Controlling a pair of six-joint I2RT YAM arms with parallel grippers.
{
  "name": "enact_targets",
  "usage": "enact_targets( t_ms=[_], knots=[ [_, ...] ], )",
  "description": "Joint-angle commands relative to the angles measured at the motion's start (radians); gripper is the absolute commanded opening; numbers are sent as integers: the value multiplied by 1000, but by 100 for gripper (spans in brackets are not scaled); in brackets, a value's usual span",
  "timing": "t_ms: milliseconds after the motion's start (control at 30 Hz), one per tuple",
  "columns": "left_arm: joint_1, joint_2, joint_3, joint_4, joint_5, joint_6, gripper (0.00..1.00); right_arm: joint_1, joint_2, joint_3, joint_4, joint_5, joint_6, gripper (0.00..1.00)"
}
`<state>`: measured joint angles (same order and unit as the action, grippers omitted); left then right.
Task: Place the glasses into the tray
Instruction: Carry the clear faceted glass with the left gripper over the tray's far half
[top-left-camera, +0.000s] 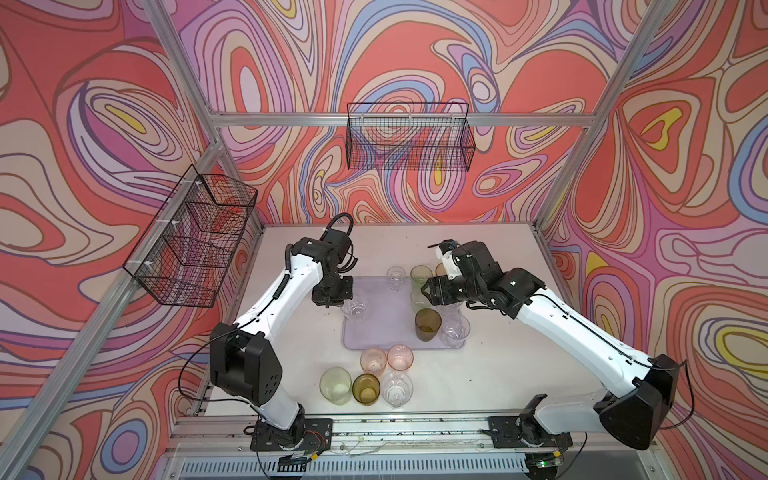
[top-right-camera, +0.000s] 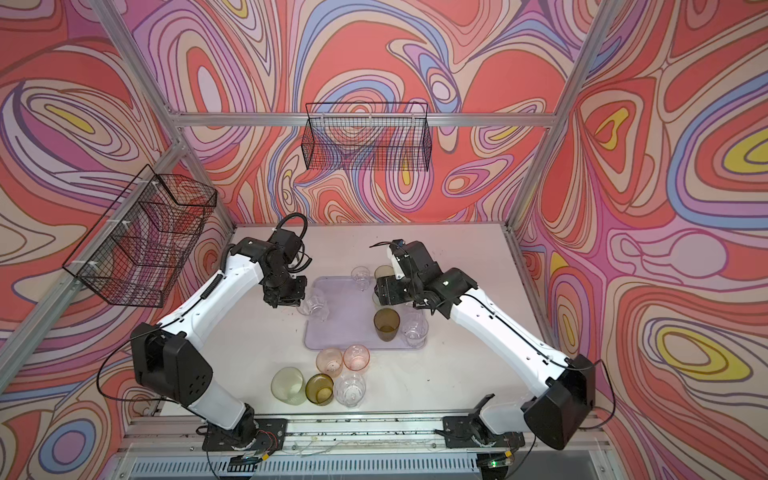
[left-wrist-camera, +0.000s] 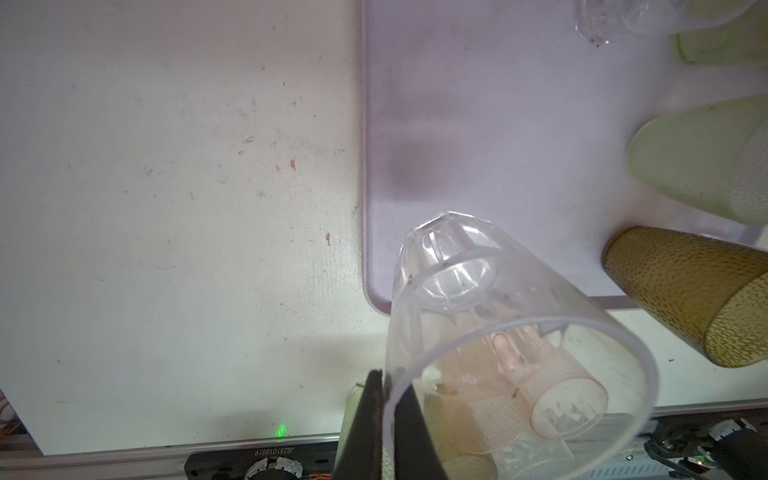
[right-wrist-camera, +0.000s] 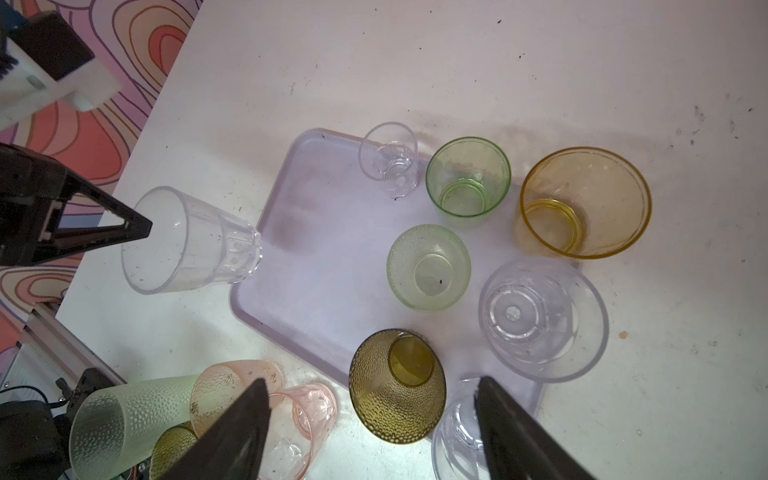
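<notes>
The pale lavender tray (top-left-camera: 386, 320) lies mid-table. My left gripper (left-wrist-camera: 384, 378) is shut on the rim of a clear faceted glass (left-wrist-camera: 498, 332), which hangs tilted over the tray's left edge in both top views (top-left-camera: 354, 309) (top-right-camera: 313, 305). Above the tray's right side my right gripper (right-wrist-camera: 372, 384) stands open and holds nothing. Several glasses stand in the tray: a small clear one (right-wrist-camera: 388, 160), a green one (right-wrist-camera: 467, 178), an amber one (right-wrist-camera: 584, 203), a dotted pale green one (right-wrist-camera: 428, 268), a wide clear one (right-wrist-camera: 540, 318) and a dark olive one (right-wrist-camera: 397, 386).
On the table in front of the tray stand two pink glasses (top-left-camera: 373, 361) (top-left-camera: 400, 357), a pale green one (top-left-camera: 336, 384), an olive one (top-left-camera: 365, 388) and a clear one (top-left-camera: 397, 388). Black wire baskets hang on the left wall (top-left-camera: 195, 241) and back wall (top-left-camera: 409, 137).
</notes>
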<state>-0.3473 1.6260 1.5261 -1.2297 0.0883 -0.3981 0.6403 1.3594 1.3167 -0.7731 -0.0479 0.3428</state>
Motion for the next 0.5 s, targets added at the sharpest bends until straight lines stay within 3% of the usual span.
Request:
enact_targets(
  t_ms=[0,467],
  knots=[
    [-7,15,46,-3,2,21,0,-3,-35,6,-5,19,16,81],
    [-54,82,116,22,3,26,0,-4,-49,-2,10,18,48,81]
  ],
)
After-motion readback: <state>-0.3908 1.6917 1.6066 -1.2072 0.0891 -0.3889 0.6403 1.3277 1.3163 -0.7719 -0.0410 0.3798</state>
